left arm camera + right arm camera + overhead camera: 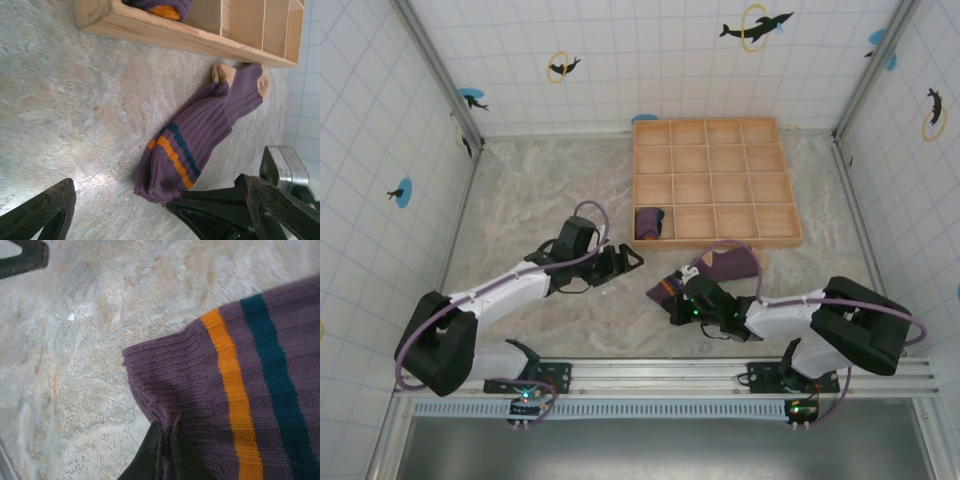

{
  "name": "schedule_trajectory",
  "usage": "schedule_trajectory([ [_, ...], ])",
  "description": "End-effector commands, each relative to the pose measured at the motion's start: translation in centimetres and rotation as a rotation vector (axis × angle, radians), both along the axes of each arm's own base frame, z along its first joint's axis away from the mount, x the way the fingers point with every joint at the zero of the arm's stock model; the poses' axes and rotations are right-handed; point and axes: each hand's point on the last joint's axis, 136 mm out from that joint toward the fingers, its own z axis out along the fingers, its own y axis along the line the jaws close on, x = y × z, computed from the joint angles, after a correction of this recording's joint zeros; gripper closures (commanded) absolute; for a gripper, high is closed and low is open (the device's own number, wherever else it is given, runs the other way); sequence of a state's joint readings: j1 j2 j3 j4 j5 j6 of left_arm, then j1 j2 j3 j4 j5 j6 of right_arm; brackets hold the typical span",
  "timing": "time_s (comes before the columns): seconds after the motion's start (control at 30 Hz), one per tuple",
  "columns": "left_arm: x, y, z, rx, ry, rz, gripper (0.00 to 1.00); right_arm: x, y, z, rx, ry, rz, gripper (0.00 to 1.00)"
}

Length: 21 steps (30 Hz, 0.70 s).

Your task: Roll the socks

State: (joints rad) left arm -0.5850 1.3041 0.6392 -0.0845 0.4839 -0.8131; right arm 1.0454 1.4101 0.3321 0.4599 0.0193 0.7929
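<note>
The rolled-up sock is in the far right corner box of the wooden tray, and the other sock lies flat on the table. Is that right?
No. The rolled sock sits in the near left corner box of the wooden tray, as the top external view shows. The other sock does lie flat on the table.

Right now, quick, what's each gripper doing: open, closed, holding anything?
Left gripper: open, holding nothing.
Right gripper: closed on the cuff edge of the flat sock.
</note>
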Motion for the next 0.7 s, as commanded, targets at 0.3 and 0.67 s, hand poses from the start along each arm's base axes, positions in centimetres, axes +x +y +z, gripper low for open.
schedule_trajectory([
  [0.3,-0.6,-1.7,-0.9,0.051,-0.037,-0.042,0.16,1.2,-2.3,2.3,0.284,0.158,-0.228,1.00],
  [0.67,-2.0,-4.0,-1.8,0.082,-0.039,-0.094,0.22,0.9,-6.5,-1.8,0.192,0.292,-0.421,1.00],
])
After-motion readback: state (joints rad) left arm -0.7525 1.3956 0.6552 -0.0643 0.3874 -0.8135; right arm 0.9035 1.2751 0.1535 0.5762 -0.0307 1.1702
